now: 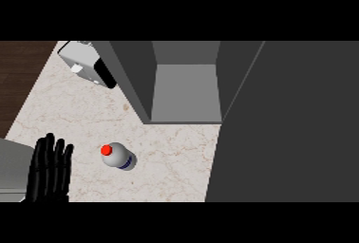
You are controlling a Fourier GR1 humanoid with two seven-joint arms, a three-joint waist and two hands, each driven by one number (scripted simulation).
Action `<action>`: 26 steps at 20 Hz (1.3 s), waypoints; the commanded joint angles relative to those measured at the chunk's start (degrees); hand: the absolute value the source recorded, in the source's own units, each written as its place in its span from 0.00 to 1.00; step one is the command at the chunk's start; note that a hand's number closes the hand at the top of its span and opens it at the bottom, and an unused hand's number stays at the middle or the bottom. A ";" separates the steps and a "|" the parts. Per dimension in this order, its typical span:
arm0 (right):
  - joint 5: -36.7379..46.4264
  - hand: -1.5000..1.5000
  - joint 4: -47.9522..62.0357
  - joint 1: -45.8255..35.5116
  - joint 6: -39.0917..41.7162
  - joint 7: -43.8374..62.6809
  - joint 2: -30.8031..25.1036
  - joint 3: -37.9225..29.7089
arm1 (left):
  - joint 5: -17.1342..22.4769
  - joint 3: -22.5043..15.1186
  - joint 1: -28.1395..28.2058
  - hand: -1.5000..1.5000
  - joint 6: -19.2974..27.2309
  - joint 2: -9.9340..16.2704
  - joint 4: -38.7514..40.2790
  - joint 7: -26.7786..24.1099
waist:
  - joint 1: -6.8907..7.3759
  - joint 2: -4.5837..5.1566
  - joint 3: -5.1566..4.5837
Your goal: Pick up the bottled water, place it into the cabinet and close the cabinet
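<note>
The bottled water (pixel 118 156) stands upright on the counter (pixel 175 152) (smooth, probably slippery): grasp its body below the cap. The left hand (pixel 49 168) rests beside it, fingers straight.

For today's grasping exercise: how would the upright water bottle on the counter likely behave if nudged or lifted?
The water bottle stands upright on the marble counter, red cap on top, so a high sideways nudge would probably tip it. Its rounded body suggests it would then roll. The smooth sides may be slippery; fingers curled around it probably hold best.
</note>
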 commanded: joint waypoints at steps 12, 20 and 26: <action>4.38 0.00 -7.26 -1.50 -2.20 5.66 -3.44 0.69 | 16.21 14.73 -3.85 0.00 -7.90 0.71 24.90 -14.94 | -0.27 0.04 -0.02; 6.32 0.00 -6.74 -2.93 -4.62 7.42 -4.20 2.39 | 21.41 19.29 -7.18 0.00 -13.02 -1.34 41.44 -25.77 | -0.31 0.07 -0.06; 7.36 0.00 -7.18 -5.01 -6.39 8.65 -4.32 3.64 | 22.25 21.98 -12.69 0.00 -15.43 -2.44 52.09 -32.94 | -0.28 0.07 -0.06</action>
